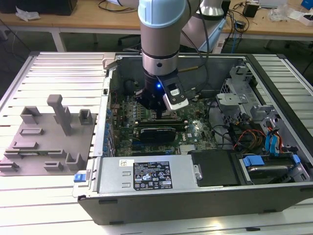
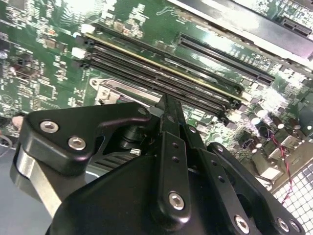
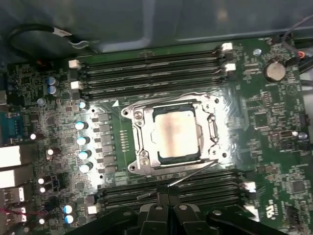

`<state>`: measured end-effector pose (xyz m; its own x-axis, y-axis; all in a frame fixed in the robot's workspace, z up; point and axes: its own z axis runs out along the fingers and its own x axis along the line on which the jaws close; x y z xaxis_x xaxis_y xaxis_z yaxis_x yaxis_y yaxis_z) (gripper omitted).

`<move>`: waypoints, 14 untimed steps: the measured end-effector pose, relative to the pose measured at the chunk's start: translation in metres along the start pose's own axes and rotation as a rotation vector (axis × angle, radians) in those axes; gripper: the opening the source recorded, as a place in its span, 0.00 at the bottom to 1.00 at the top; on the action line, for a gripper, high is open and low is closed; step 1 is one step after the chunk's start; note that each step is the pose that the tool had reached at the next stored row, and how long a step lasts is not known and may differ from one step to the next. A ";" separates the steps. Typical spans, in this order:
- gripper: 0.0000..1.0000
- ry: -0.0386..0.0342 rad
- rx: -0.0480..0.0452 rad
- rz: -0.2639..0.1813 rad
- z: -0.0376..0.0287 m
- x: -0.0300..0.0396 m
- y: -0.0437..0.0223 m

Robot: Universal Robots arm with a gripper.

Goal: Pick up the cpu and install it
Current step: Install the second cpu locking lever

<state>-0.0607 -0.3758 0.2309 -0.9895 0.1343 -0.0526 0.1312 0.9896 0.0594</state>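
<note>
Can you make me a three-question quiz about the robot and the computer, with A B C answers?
1. Where is the cpu?
A. On the grey tray
B. In the socket on the green board
C. On the wooden desk

2. What colour is the light on the gripper?
A. Blue
B. Red
C. Yellow

3. How is the computer case?
A. Shut with its side on
B. Standing upright
C. Lying flat with its side open

Answers:
1 B, the first wrist view shows the silvery square inside the metal socket frame.
2 A, a blue dot glows on it in the exterior view.
3 C, the green board and cables show from above.
</note>
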 end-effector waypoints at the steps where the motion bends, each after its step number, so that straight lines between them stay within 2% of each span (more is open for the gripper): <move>1: 0.11 0.0001 -0.0003 0.000 0.0010 0.0015 -0.0003; 6: 0.11 0.0009 -0.0065 0.000 0.0100 0.0123 -0.0021; 9: 0.11 0.0028 -0.0205 0.001 0.0129 0.0142 -0.0022; 12: 0.11 0.0055 -0.0401 0.000 0.0144 0.0143 -0.0023; 14: 0.11 0.0067 -0.0449 -0.010 0.0154 0.0143 -0.0024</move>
<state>-0.0742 -0.3754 0.2147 -0.9912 0.1241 -0.0468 0.1188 0.9875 0.1036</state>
